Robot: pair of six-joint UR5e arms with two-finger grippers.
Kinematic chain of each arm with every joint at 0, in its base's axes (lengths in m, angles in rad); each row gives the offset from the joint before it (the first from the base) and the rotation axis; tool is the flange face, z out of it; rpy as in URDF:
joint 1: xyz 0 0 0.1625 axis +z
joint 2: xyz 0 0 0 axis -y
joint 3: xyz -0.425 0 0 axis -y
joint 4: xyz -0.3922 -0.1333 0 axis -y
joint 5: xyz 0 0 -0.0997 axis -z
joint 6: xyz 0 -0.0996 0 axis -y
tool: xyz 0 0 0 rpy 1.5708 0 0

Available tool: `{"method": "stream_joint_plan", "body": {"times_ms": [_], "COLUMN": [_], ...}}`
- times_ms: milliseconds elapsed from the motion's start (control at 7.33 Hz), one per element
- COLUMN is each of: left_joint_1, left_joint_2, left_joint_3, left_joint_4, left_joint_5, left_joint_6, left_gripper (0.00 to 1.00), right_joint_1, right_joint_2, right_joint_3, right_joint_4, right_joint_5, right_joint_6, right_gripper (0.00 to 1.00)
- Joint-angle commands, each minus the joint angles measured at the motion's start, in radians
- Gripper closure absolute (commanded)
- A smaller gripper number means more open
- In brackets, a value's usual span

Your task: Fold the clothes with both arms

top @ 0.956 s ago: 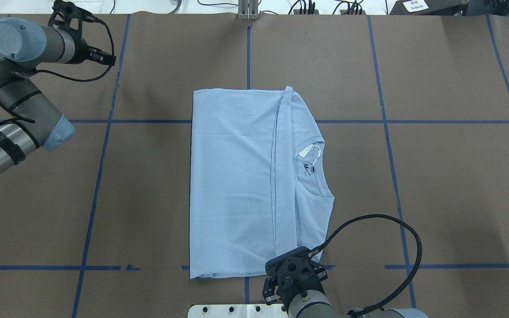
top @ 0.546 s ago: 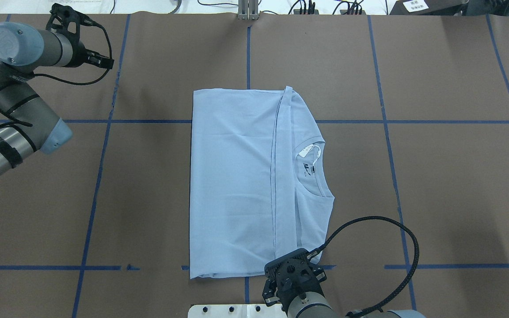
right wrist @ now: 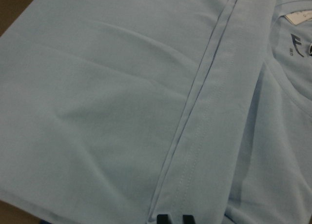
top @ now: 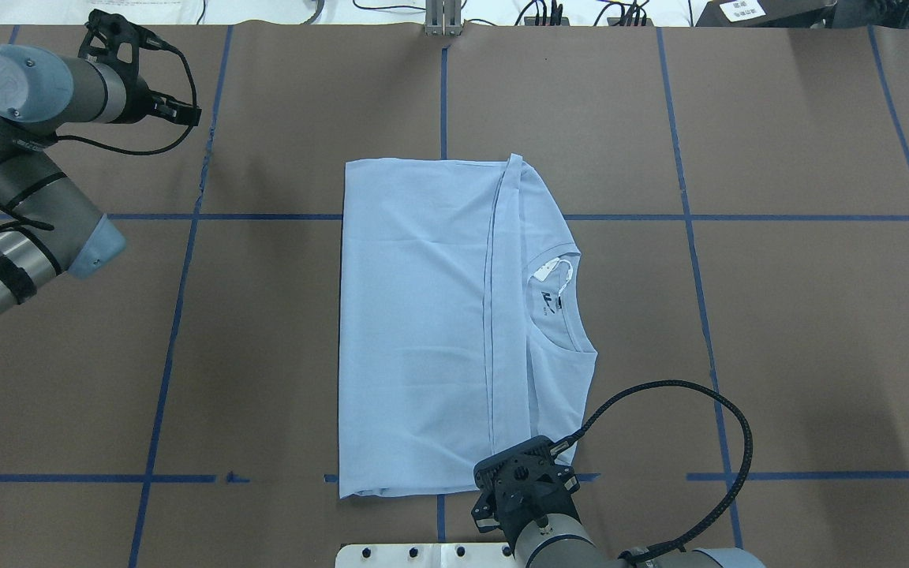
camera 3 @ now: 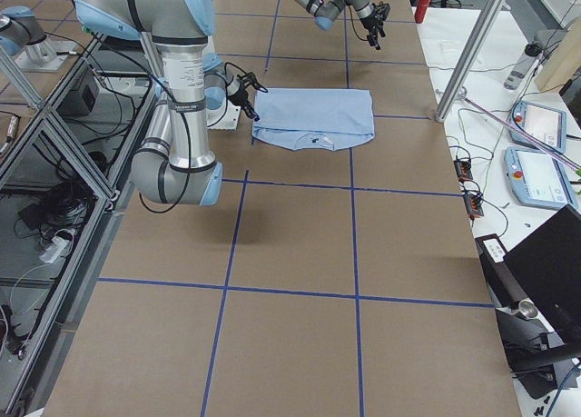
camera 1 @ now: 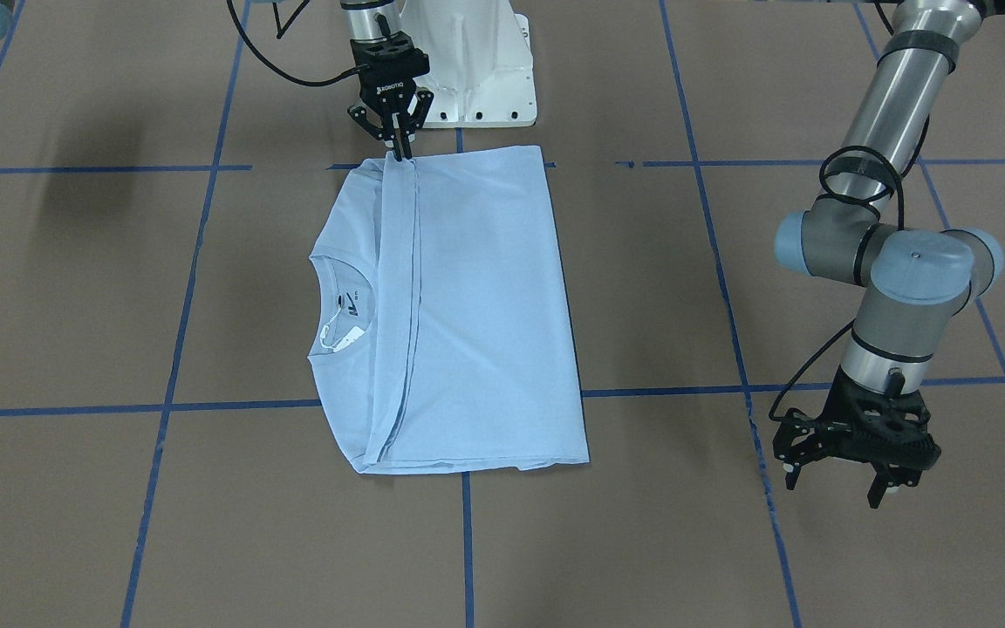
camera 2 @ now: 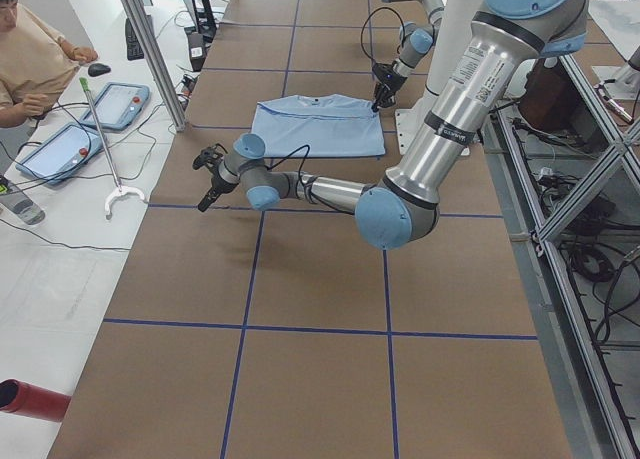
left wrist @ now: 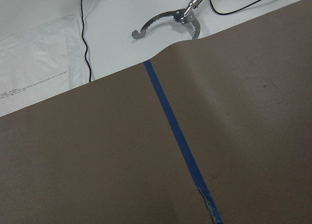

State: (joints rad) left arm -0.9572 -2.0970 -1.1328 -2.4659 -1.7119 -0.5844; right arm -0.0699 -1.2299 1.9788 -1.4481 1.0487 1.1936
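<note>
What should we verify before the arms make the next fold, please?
1. Right hand on the cloth: ok. Its fingers are closing on the T-shirt at the end of the hem band nearest the robot.
2. Right hand holding every layer there: cannot tell.
3. Left hand in place for a two-arm fold: not ok. It is open and well away from the shirt, over bare table.
4. Shirt lying flat: ok. It has only shallow wrinkles and straight edges.
5. Collar clear of the hem band: ok. The collar is exposed beside the band.
</note>
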Motion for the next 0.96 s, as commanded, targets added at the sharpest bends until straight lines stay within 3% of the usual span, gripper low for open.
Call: {"method": "stream_joint_plan", "body": {"times_ms": [0, 546, 819], "left_joint_1": [0.000, 0.002, 0.003], "left_joint_2": [0.000, 0.000, 0.000], "left_joint_3": [0.001, -0.001, -0.002], "left_joint_4": [-0.001, -0.001, -0.001], "left_joint_5": [0.000, 0.000, 0.000], "left_joint_6": [0.000, 0.000, 0.000], "left_gripper": [0.00, 0.00, 0.00], "right_joint_1": [0.001, 0.008, 0.013], "right_joint_2": [0.003, 0.012, -0.095], "right_joint_3": [0.000, 0.035, 0.102], "right_joint_4": [0.000, 0.000, 0.000], "right_joint_5": [-0.015, -0.026, -0.021], "right_joint_6": [0.001, 0.004, 0.036], "right_gripper": [1.00, 1.00, 1.00]}}
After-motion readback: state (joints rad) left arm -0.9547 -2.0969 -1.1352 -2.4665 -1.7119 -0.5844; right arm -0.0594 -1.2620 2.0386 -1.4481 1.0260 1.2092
